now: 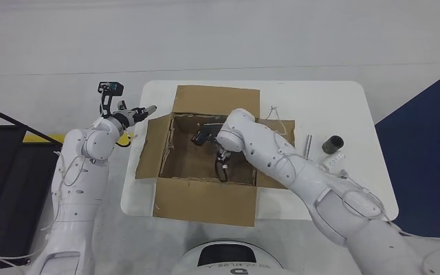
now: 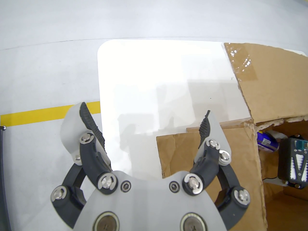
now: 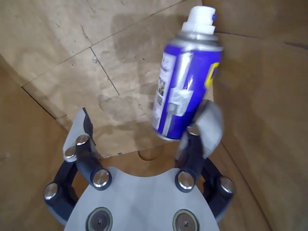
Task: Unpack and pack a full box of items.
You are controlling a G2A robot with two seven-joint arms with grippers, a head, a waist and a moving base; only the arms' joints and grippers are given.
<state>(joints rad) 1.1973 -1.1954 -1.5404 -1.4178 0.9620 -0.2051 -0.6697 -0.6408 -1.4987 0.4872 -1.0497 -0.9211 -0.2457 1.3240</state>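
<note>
An open cardboard box stands on the white table, flaps folded out. My right gripper is down inside the box, open. A blue spray can with a white cap is tilted against one of its fingers; the other finger stands well apart from it. In the top view the right gripper sits near the box's middle. My left gripper is open and holds nothing, above the table's corner beside a box flap. In the top view the left gripper is left of the box. The can peeks out inside the box.
On the table right of the box lie a dark cylinder, a thin metal rod, a small white item and a white cord. A yellow floor line runs left of the table.
</note>
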